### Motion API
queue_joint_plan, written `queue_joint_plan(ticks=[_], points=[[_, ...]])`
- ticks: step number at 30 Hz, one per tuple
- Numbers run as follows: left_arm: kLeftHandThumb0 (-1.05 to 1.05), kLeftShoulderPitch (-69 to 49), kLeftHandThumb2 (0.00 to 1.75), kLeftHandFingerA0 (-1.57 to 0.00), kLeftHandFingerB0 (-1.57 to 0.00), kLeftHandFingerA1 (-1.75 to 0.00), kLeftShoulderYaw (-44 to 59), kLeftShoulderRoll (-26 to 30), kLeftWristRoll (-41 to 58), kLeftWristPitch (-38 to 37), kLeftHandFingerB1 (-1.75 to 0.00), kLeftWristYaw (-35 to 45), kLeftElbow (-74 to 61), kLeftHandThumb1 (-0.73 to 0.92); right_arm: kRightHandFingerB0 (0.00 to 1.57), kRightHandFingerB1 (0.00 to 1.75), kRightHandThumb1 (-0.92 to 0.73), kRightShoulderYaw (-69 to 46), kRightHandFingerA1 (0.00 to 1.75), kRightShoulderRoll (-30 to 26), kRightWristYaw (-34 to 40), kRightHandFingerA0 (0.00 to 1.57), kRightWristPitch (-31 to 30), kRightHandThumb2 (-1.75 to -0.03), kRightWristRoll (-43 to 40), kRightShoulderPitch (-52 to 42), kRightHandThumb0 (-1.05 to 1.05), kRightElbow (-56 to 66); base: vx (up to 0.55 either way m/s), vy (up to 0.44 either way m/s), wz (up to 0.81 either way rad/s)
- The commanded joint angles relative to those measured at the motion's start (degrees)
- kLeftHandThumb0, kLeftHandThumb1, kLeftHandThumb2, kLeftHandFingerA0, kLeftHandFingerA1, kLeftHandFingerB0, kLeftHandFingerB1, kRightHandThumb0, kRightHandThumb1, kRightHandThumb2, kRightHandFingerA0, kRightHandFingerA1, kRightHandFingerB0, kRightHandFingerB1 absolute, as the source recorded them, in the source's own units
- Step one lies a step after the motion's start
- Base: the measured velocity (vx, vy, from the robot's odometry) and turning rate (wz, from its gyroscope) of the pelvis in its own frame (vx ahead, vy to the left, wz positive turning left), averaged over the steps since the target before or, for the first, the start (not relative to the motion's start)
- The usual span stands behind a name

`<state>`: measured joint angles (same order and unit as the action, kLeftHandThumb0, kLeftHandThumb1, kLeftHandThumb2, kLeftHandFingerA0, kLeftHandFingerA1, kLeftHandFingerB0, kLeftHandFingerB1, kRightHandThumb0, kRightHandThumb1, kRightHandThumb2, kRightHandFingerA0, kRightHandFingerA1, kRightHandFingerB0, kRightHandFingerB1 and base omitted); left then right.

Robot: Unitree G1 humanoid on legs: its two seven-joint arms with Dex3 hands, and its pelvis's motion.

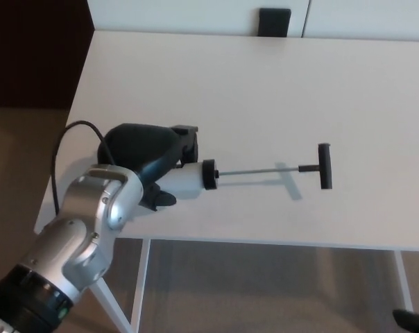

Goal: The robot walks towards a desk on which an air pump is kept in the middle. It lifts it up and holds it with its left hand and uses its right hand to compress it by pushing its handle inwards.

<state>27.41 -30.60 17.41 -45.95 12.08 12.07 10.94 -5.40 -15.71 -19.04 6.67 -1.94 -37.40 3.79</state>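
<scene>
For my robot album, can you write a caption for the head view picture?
Left hand grips the air pump above the white desk, handle fully extended.

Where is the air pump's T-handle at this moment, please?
In the head view, the T-handle sits right of centre above the white desk, at the end of the extended rod, well right of the left hand gripping the pump's barrel.
</scene>
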Motion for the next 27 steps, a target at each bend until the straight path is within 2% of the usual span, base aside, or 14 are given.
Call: queue_joint_plan(ticks=[1, 2, 5, 6, 8, 9, 11, 13, 15, 16, 18, 19, 22, 27], points=[[-0.19, -1.1, 0.54, -0.59, -0.42, -1.75, 5.6, 5.7, 6.5, -6.0, -1.55, 3.8, -4.6, 0.73, 0.23, 0.30, -0.81, -8.8, 0.33, 0.9, -10.3, 0.29, 13.8, -0.65, -19.4, -34.2, -0.73, 30.2, 0.00, 0.000, 0.00], [-0.20, -1.0, 0.53, -0.69, -0.62, -1.73, 5.6, 5.8, 6.4, -5.9, -1.35, 4.0, -4.7, 0.71, 0.24, 0.30, -0.80, -9.4, 0.33, 1.1, -11.1, 0.29, 15.2, -0.64, -20.6, -37.2, -0.73, 32.4, 0.00, 0.000, 0.00], [-0.21, -1.1, 0.54, -0.65, -0.59, -1.75, 6.3, 5.9, 7.0, -5.6, -1.32, 4.1, -5.0, 0.72, 0.23, 0.30, -0.82, -11.3, 0.34, 0.9, -14.9, 0.29, 22.5, -0.64, -23.8, -43.2, -0.71, 35.2, 0.00, 0.000, 0.00], [-0.15, -0.8, 0.51, -0.71, -0.53, -1.73, 6.6, 6.1, 7.4, -5.8, -1.47, 4.2, -4.7, 0.69, 0.26, 0.31, -0.79, -11.5, 0.37, 0.8, -17.7, 0.35, 27.3, -0.64, -27.6, -43.3, -0.67, 35.6, 0.00, 0.000, 0.00], [-0.15, -0.3, 0.51, -0.71, -0.53, -1.73, 7.0, 6.5, 7.8, -6.1, -1.47, 4.2, -4.3, 0.69, 0.26, 0.31, -0.79, -11.6, 0.37, 0.6, -20.7, 0.35, 32.3, -0.64, -32.2, -43.1, -0.67, 36.1, 0.00, 0.000, 0.00], [-0.11, 0.0, 0.56, -0.70, -0.50, -1.73, 8.8, 6.3, 10.8, -5.6, -1.55, 6.4, -4.4, 0.80, 0.25, 0.32, -0.80, -12.4, 0.40, 1.8, -19.8, 0.34, 35.0, -0.64, -35.1, -39.7, -0.67, 37.5, 0.00, 0.000, 0.00], [-0.11, 0.1, 0.56, -0.70, -0.50, -1.73, 9.6, 6.2, 12.1, -5.4, -1.55, 7.3, -4.4, 0.80, 0.25, 0.32, -0.80, -12.8, 0.40, 2.4, -19.3, 0.34, 35.7, -0.64, -36.2, -38.4, -0.67, 38.2, 0.00, 0.000, 0.00], [-0.10, 0.0, 0.58, -0.66, -0.49, -1.73, 11.0, 5.8, 14.4, -5.4, -1.57, 8.0, -4.5, 0.88, 0.23, 0.35, -0.82, -13.9, 0.43, 4.2, -15.3, 0.34, 37.1, -0.63, -36.3, -33.8, -0.63, 39.0, 0.00, 0.000, 0.00], [-0.13, -0.3, 0.56, -0.69, -0.49, -1.74, 12.3, 5.5, 16.4, -5.0, -1.59, 9.4, -5.8, 0.86, 0.23, 0.34, -0.85, -17.5, 0.41, 5.7, -6.3, 0.28, 35.3, -0.65, -33.8, -26.4, -0.69, 44.1, 0.00, 0.000, 0.00], [-0.08, -0.3, 0.57, -0.64, -0.49, -1.71, 12.6, 5.6, 16.8, -5.2, -1.58, 9.8, -6.4, 0.86, 0.18, 0.29, -0.86, -19.3, 0.35, 5.9, -1.6, 0.21, 32.9, -0.66, -31.4, -22.4, -0.73, 47.0, 0.00, 0.000, 0.00], [-0.08, -0.4, 0.57, -0.64, -0.49, -1.71, 12.8, 5.6, 17.2, -5.5, -1.58, 10.1, -6.9, 0.86, 0.18, 0.29, -0.86, -21.0, 0.35, 6.2, 2.6, 0.21, 30.2, -0.66, -29.0, -18.5, -0.73, 49.7, 0.00, 0.000, 0.00], [-0.15, -0.7, 0.65, -0.62, -0.53, -1.69, 12.8, 5.7, 17.3, -5.9, -1.57, 10.3, -7.7, 0.85, 0.02, 0.33, -0.67, -22.2, 0.35, 5.1, 6.6, 0.03, 26.4, -1.05, -27.5, -12.8, -0.72, 51.2, 0.00, 0.000, 0.00], [-0.12, -1.4, 0.62, -0.62, -0.49, -1.72, 12.7, 6.0, 17.4, -6.8, -1.59, 10.7, -9.9, 0.79, 0.02, 0.30, -0.67, -24.1, 0.40, 1.1, 14.3, 0.03, 16.7, -1.05, -25.1, 2.4, -0.72, 51.8, 0.00, 0.000, 0.00], [-0.10, -2.1, 0.65, -0.64, -0.55, -1.75, 12.1, 6.5, 16.7, -5.8, -1.57, 11.9, -13.2, 0.78, 0.01, 0.27, -0.68, -22.5, 0.42, -3.4, 18.3, 0.02, 5.1, -1.05, -24.6, 20.1, -0.77, 47.2, 0.00, 0.000, 0.00]])
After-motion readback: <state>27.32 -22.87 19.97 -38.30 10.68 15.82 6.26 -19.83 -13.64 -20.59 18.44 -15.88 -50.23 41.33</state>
